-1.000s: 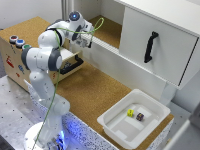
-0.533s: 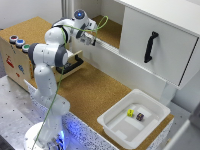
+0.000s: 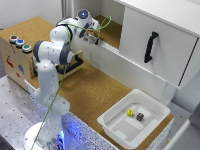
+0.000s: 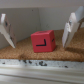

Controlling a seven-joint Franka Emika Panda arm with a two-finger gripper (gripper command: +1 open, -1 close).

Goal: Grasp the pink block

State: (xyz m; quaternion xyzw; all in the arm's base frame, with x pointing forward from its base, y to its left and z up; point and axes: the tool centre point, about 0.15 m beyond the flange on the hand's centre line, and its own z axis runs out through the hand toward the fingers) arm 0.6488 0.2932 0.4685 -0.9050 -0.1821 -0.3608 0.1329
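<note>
Pink block, small reddish-pink cube point(image 4: 43, 41) | centred between spread, released jaws of gripper point(image 4: 39, 31) | step: pre-grasp | next: descend, clench.

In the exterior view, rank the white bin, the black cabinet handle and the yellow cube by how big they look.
1. white bin
2. black cabinet handle
3. yellow cube

The handle sits farther away, yet the order looks clear.
</note>
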